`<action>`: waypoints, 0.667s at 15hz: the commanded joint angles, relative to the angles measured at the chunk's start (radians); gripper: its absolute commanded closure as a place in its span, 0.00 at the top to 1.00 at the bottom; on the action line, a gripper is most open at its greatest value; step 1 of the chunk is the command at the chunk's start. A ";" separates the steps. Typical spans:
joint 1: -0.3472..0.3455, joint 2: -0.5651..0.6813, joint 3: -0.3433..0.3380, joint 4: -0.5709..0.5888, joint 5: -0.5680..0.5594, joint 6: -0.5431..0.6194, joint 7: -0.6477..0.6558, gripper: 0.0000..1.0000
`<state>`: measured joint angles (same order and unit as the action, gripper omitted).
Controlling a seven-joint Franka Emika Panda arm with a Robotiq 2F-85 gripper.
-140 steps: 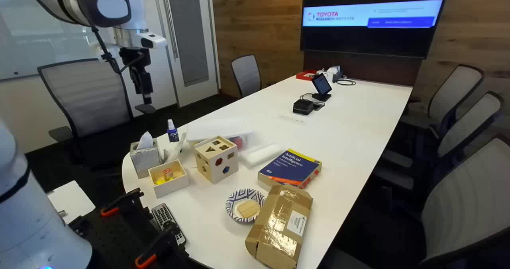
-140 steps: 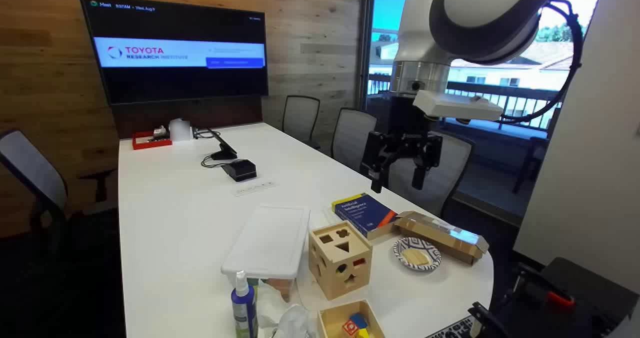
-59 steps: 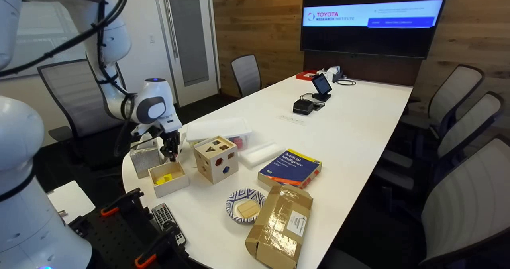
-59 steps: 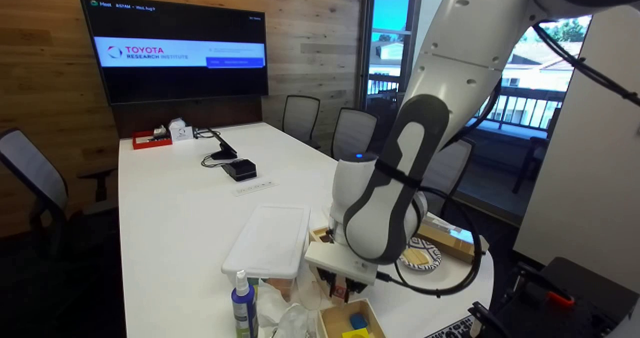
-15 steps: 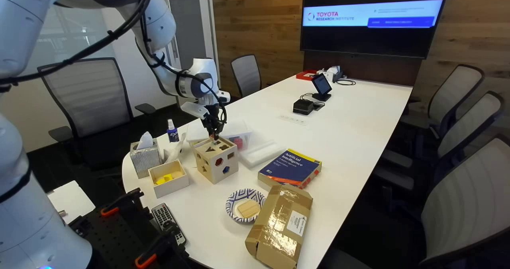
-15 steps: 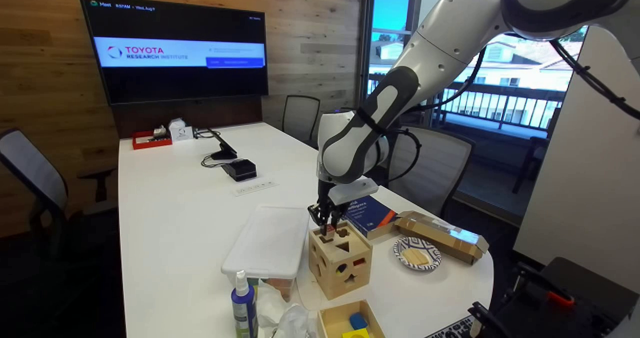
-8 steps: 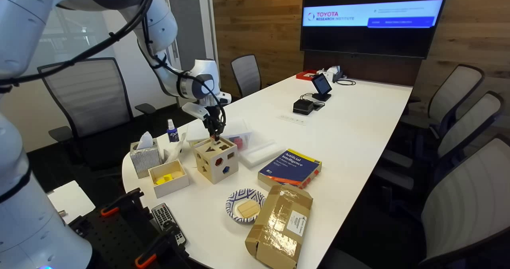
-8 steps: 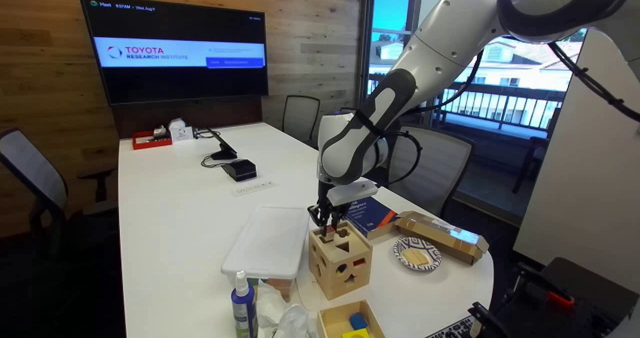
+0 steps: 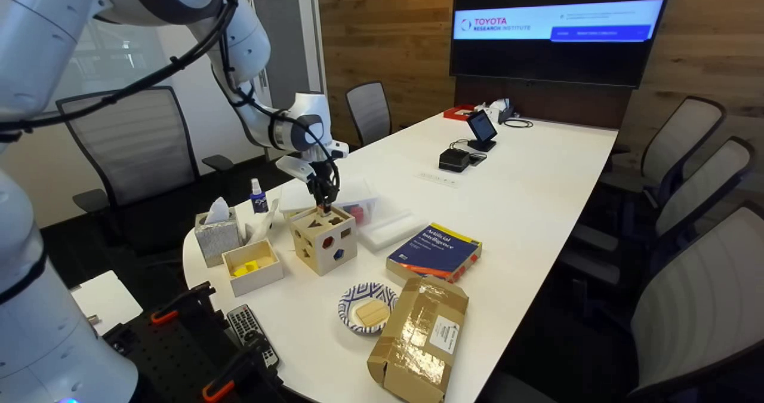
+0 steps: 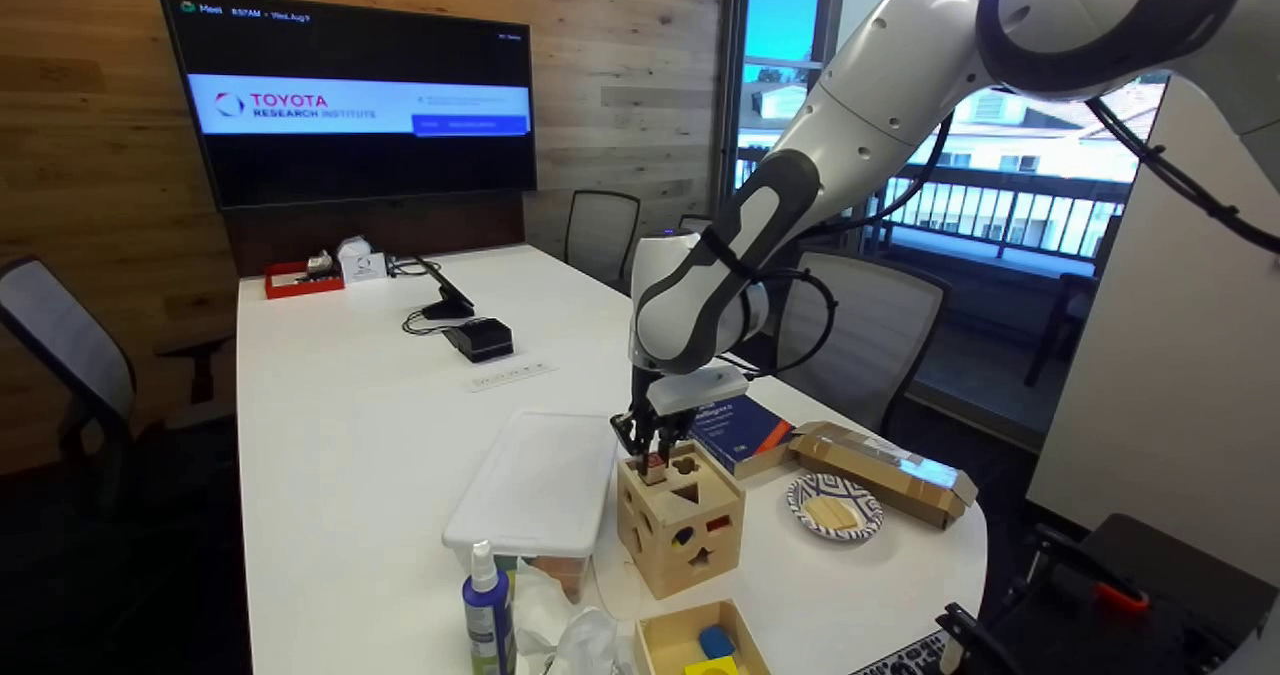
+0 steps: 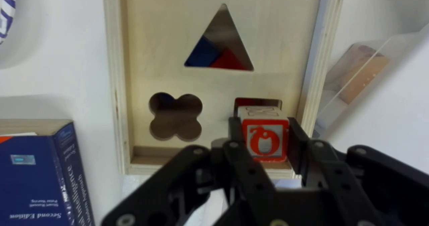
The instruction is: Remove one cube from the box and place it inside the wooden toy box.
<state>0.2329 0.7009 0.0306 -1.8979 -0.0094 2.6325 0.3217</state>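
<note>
The wooden toy box (image 10: 680, 540) stands on the table, its top holes facing up. Above its square hole is a red-and-white cube (image 11: 265, 142), and my gripper (image 11: 264, 132) is shut on it with a finger on either side. A strip of the hole shows past the cube in the wrist view; I cannot tell whether the cube's lower end has entered. Blue and red pieces (image 11: 202, 53) show through the triangular hole. Beside the toy box sits the low open box (image 9: 258, 282), holding a blue block (image 10: 716, 641) and a yellow block (image 10: 712, 666).
A white-lidded plastic bin (image 10: 535, 485) lies close beside the toy box. A spray bottle (image 10: 487, 605) and a tissue box (image 9: 218, 239) stand near the low box. A thick book (image 9: 436, 251), a patterned bowl (image 9: 352, 322) and a cardboard package (image 9: 424, 337) lie across the table.
Earlier my gripper stood open over the table, then took the red-and-white cube from the low box and carried it over the toy box. Over the last second it has shifted slightly and sunk a little.
</note>
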 commanded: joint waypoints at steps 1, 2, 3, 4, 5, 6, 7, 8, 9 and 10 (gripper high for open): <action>0.013 0.005 -0.008 0.026 0.025 -0.044 0.023 0.09; 0.012 0.004 -0.008 0.024 0.028 -0.049 0.024 0.09; 0.012 0.003 -0.007 0.024 0.032 -0.054 0.024 0.09; 0.010 0.002 -0.005 0.023 0.039 -0.063 0.026 0.09; 0.008 0.000 -0.002 0.020 0.048 -0.076 0.025 0.09; 0.006 -0.002 0.000 0.019 0.055 -0.086 0.024 0.09; 0.008 -0.003 -0.001 0.017 0.058 -0.090 0.025 0.09; 0.011 -0.004 -0.003 0.016 0.058 -0.093 0.028 0.09; 0.019 -0.003 -0.012 0.016 0.055 -0.091 0.043 0.09; 0.023 -0.002 -0.016 0.017 0.054 -0.083 0.053 0.09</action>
<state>0.2339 0.7024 0.0312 -1.8941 0.0344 2.5768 0.3274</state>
